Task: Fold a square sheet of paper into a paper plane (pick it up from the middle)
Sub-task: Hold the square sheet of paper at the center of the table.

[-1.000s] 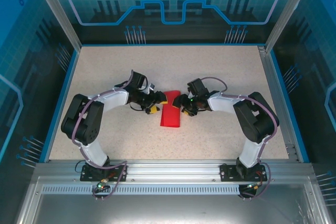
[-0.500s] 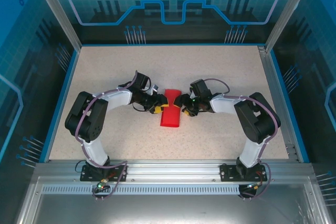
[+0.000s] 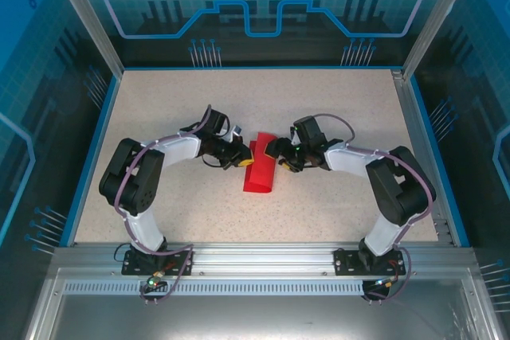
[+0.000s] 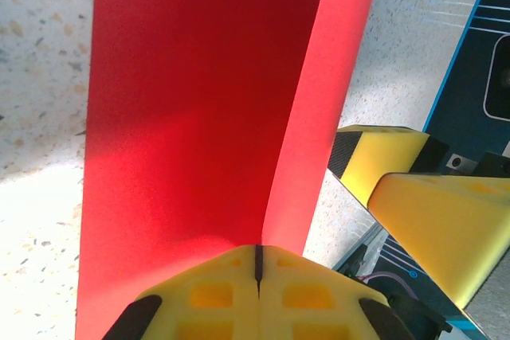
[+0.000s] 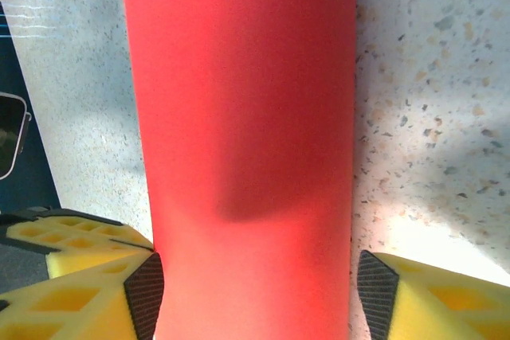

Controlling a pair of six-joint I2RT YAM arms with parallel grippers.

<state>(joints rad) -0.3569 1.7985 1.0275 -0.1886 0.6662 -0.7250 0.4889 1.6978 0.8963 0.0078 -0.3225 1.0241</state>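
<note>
Square sheet of paper [image 3: 260,173], folded, runs 12-to-6 — left gripper [image 3: 244,161] pinched shut on its 9 o'clock edge, right gripper [image 3: 275,151] gaping at 3 o'clock — holding nothing.

No legible txt, labels or nos. anywhere.

The left arm [image 3: 163,151] and right arm [image 3: 358,157] have white links, black joints and grey-purple cables [image 3: 119,190]; the left gripper [image 4: 257,264] and right gripper [image 5: 260,288] carry recessed yellow fingers [image 4: 215,296] with black pads [image 5: 376,283].
</note>
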